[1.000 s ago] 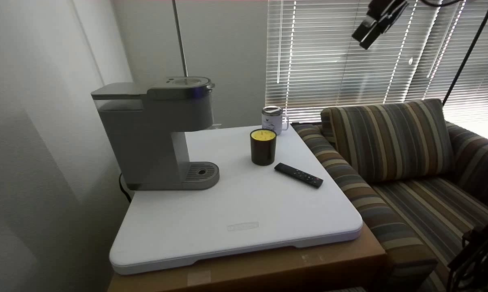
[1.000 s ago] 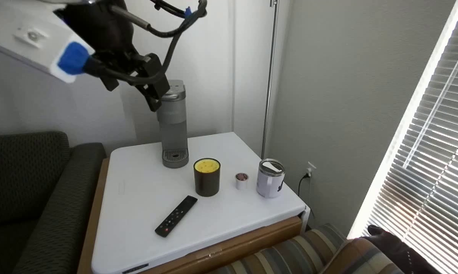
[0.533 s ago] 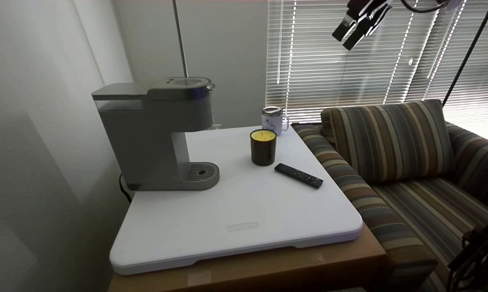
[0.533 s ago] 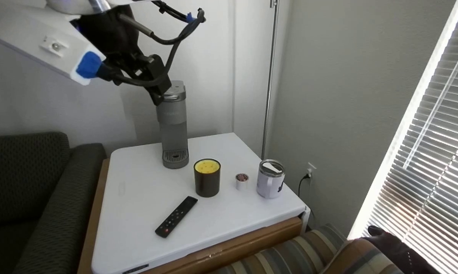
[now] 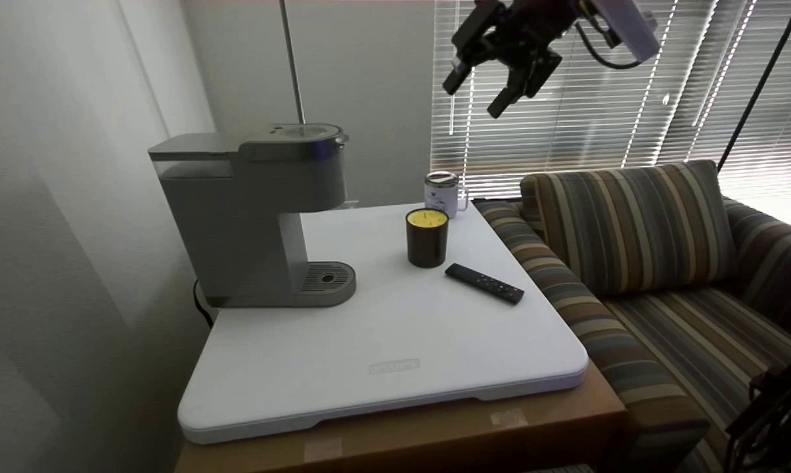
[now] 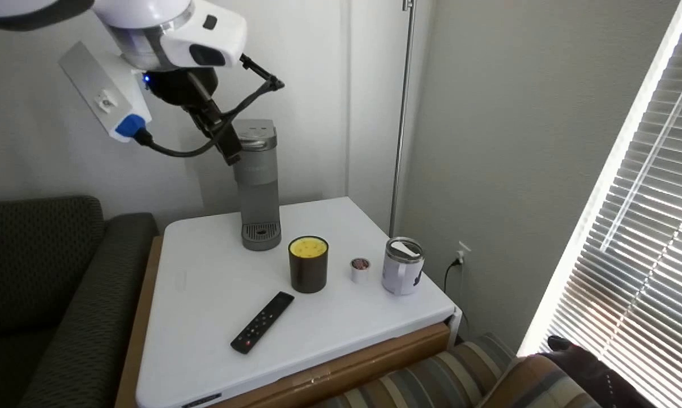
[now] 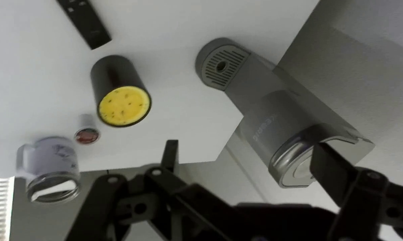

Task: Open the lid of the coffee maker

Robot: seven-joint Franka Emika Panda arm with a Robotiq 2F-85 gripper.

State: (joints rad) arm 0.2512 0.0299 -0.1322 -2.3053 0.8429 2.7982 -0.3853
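Atop the boxy grey coffee maker (image 5: 251,217), the flat grey lid (image 5: 303,134) lies closed, awaiting lifting; the black gripper (image 5: 476,95), wide-spread, holds nothing.

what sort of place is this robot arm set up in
Probably a home's living room or sitting area, though I can't be certain. A striped armchair stands in front of window blinds, and a black remote lies on the same white tabletop as a coffee maker.

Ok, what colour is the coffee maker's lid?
Grey; the lid shows best in the wrist view, partly hidden.
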